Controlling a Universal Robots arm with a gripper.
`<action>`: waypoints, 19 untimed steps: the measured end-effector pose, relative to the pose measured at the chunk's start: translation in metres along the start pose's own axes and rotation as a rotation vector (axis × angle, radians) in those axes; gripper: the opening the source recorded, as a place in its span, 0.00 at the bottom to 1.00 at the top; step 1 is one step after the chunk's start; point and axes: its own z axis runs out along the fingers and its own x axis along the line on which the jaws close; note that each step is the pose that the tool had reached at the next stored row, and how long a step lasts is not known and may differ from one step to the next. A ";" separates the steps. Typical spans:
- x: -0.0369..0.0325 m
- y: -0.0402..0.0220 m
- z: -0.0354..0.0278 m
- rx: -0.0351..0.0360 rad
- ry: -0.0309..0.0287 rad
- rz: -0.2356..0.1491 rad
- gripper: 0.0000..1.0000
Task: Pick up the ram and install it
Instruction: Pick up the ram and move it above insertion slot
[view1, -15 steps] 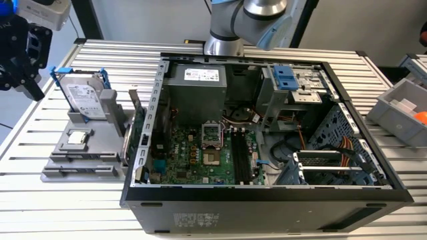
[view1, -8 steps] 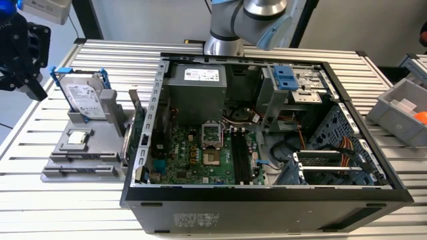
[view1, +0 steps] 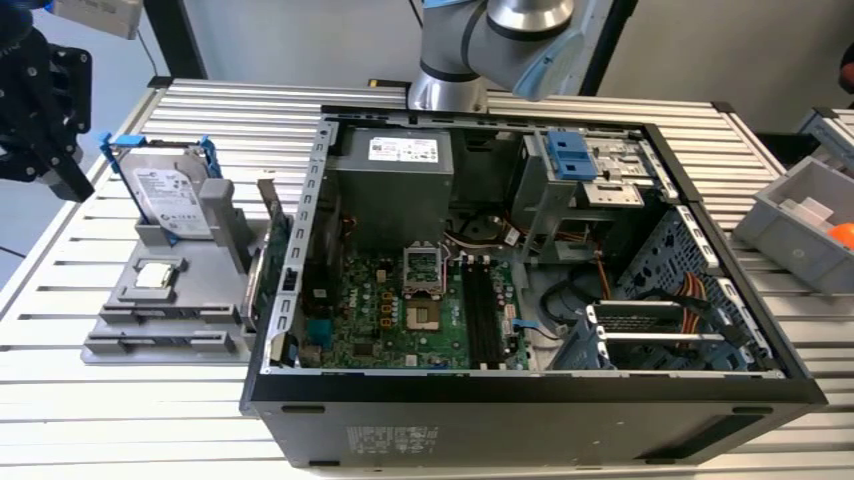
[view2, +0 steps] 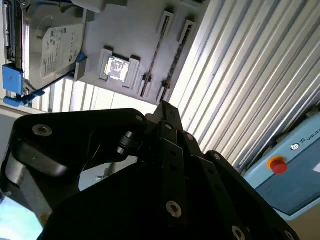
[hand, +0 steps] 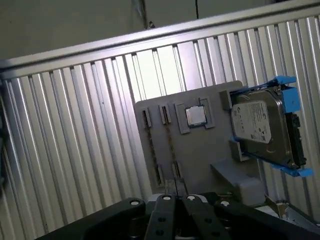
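My gripper hangs high over the table at the exterior view's left, beyond the grey parts holder. In both wrist views its black fingers meet at a single tip, shut, with nothing seen between them. The holder lies well below and has two long narrow slots. Thin dark lines run along these slots. I cannot tell whether either line is the ram on edge. The long black motherboard slots sit inside the open computer case.
The holder also carries a silver hard drive in blue rails and a small square chip. A green expansion card stands between holder and case. A grey bin sits at the exterior view's right. The table is ribbed metal.
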 end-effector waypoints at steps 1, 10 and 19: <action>0.0000 -0.0001 0.0000 -0.0005 0.0004 -0.018 0.00; 0.0000 0.0000 0.0001 -0.0045 0.0036 -0.181 0.00; 0.0000 -0.0001 0.0001 -0.0081 0.0066 -0.326 0.00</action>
